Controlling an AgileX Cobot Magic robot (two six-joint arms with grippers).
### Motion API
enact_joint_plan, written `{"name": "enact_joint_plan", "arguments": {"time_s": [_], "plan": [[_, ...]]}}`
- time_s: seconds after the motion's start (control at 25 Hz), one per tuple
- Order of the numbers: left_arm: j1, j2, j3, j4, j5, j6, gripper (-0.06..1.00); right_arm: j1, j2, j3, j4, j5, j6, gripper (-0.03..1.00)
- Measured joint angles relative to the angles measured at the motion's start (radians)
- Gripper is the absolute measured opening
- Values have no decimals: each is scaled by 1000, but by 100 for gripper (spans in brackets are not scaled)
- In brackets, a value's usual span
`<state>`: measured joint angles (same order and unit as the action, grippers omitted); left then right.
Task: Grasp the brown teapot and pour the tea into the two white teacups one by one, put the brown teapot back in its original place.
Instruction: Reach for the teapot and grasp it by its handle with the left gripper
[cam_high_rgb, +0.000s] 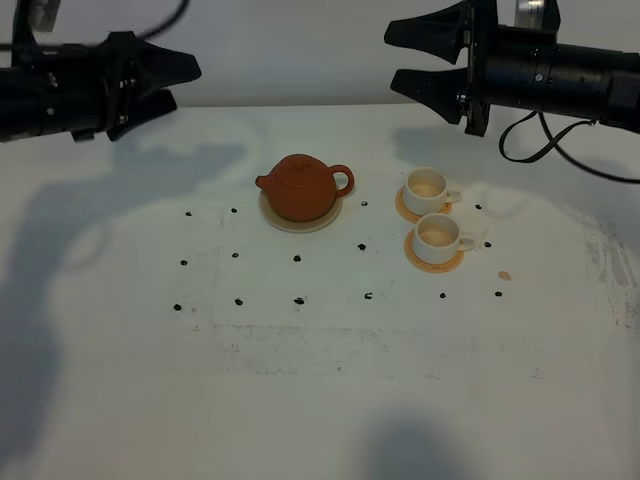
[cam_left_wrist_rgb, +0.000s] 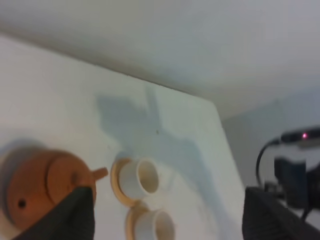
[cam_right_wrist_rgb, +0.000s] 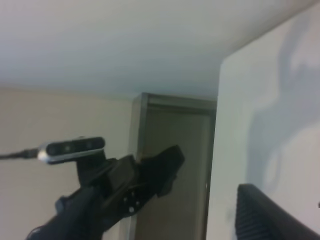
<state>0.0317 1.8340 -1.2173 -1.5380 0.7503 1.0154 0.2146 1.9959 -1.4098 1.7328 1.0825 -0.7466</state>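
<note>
Teapot status: the brown teapot (cam_high_rgb: 298, 186) is upright on its beige saucer (cam_high_rgb: 300, 226) with the lid on. Its spout points toward the left jaws' side and its loop handle toward the right jaws' side. It sits down on the bench (cam_high_rgb: 320, 380), roughly between the two sets of jaws, lower than both and well apart from either. The left arm (cam_high_rgb: 60, 90) has its jaws spread wide with nothing in them. On the left wrist cam the teapot shows just past one dark fingertip (cam_left_wrist_rgb: 75, 215). The right arm (cam_high_rgb: 560, 70) is the same deal, jaws wide and empty. Both white cups sit below the right jaws and closer to them than the teapot does. The far teacup (cam_high_rgb: 426, 186) and the near teacup (cam_high_rgb: 436, 233) are just beside each other. Each is on its own orange-tan coaster (cam_high_rgb: 425, 263), with handles turned away from the teapot. Little black dots (cam_high_rgb: 297, 258) are scattered over the bench around everything.
</note>
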Motion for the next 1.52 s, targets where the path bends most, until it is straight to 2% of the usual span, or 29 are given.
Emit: {"name": "enact_joint_plan", "arguments": {"time_s": [0.12,0.2,0.28,0.36,0.52,0.68,0.8,0.92,1.08,1.24,1.4,1.52], "plan": [[0,-40,0,0,16,107,60,0,0,-57,-32,3,-84,54],[0,-79,0,14,17,146,60,0,0,-105,-93,8,-102,54],[0,-124,0,61,5,160,60,0,-1,-155,-177,12,-102,54],[0,-177,0,154,-20,155,60,0,-1,-201,-274,13,-93,54],[0,-277,0,398,-64,49,60,0,-1,-296,-504,12,-20,53],[0,-364,0,644,-84,-121,60,0,-1,-373,-715,12,64,53],[0,-424,0,783,-103,-244,60,0,-13,-408,-847,-1,121,53],[0,-476,0,876,-105,-322,60,0,-55,-408,-942,-37,143,53],[0,-518,0,941,-103,-383,60,0,-130,-409,-1055,-81,164,53],[0,-523,0,962,-86,-405,60,0,-189,-410,-1155,-102,197,53],[0,-523,0,972,-84,-444,60,0,-233,-410,-1219,-105,233,52],[0,-523,0,1018,-80,-494,60,0,-259,-410,-1246,-104,252,50]]}}
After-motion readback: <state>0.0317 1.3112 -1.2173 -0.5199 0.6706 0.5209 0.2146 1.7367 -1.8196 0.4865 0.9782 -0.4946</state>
